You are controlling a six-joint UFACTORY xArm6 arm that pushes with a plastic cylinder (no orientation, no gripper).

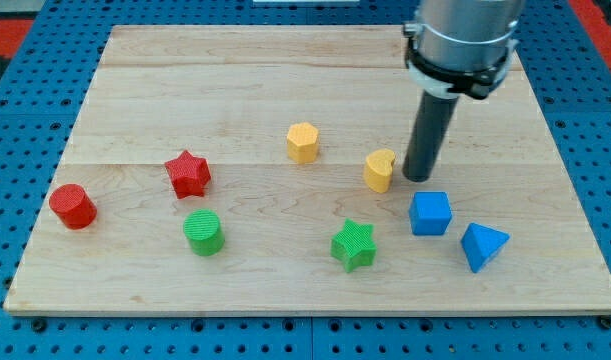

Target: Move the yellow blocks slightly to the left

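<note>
one rod, no hand fitted, so no open or closed state applies. my tip (419,178) rests on the wooden surface (235,90), just beside the yellow heart block (380,170) on its view-right side; contact cannot be confirmed. taking that heart as landmark: yellow hexagon block (303,142) up-left, near; blue cube (430,213) down-right, near; blue wedge block (483,246) further down-right; green star (353,245) below; green cylinder (203,233), red star (188,174) and red cylinder (73,206) well apart to the left.

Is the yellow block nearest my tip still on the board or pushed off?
On the board. The yellow heart-like block sits well inside the wooden board, just left of my tip; contact cannot be told.
</note>
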